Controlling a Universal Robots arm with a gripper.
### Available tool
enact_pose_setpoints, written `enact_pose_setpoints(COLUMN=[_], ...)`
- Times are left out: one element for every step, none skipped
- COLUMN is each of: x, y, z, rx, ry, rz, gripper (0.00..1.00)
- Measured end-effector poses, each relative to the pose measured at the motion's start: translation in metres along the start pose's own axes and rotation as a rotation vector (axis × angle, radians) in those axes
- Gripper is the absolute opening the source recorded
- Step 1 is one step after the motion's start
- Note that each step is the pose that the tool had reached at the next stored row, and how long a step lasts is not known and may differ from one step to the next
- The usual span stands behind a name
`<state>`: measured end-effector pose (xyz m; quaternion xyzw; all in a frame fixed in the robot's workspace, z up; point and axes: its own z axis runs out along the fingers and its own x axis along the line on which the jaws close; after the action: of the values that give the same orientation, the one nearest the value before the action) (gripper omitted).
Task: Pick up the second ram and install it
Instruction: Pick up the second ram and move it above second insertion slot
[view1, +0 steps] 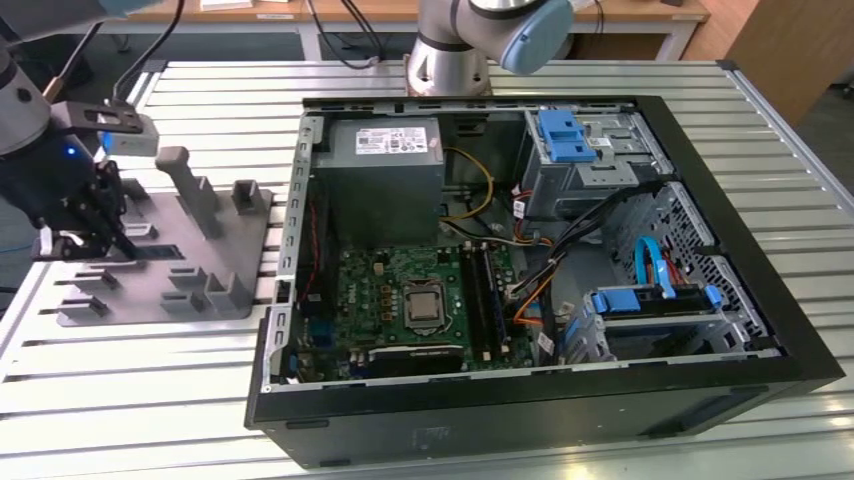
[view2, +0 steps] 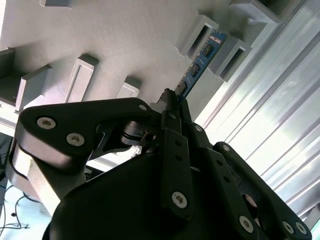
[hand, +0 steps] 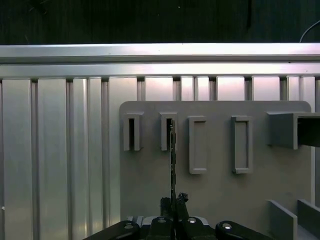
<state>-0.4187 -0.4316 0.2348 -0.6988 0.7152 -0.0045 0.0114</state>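
The slatted aluminium surface carries an open desktop computer case across its middle. A grey holder plate lies by the surface's edge at the exterior view's left.

Inside the case lies the green motherboard, with its long black memory slots just beside the processor socket. A loose bundle of cables hangs close to those slots and may crowd any approach.

Over the holder plate, the pincer is closed on the middle of the second ram. The second wrist view shows the ram as a blue stick with dark chips. The first wrist view shows it edge-on, as a dark sliver. Its far end is held above the upright blocks of the plate.

The stick looks light, stiff and thin, and probably fragile. It is best gripped by its flat faces, clear of the contact edge.
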Motion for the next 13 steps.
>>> enact_pose_setpoints(x=[0.0000,0.0000,-0.0001,-0.0001,-0.0001,-0.0001,-0.0001,-0.0001,-0.0001,-0.0002,-0.0002,-0.0002,-0.0002], y=[0.0000,-0.0001,-0.0001,-0.0001,-0.0002,-0.0002,-0.0003,-0.0003,-0.0003,-0.0004,-0.0004,-0.0004,-0.0005], z=[-0.0015,-0.0031,-0.0047,-0.0064,-0.0082,-0.0102,-0.0120,-0.0136,-0.0151,-0.0166,-0.0181,-0.0197,-0.0212], rx=[0.0001,0.0001,0.0001,0.0001,0.0001,0.0000,0.0001,0.0000,0.0001,0.0001,0.0001,0.0001,0.0000], ry=[-0.0001,0.0000,-0.0001,-0.0001,-0.0001,0.0000,-0.0001,0.0000,-0.0001,-0.0001,-0.0001,-0.0001,0.0000], rz=[0.000,0.000,0.000,0.000,0.000,0.000,0.000,0.000,0.000,0.000,0.000,0.000,0.000], gripper=[0.14,0.14,0.14,0.14,0.14,0.14,0.14,0.14,0.14,0.14,0.14,0.14,0.14])
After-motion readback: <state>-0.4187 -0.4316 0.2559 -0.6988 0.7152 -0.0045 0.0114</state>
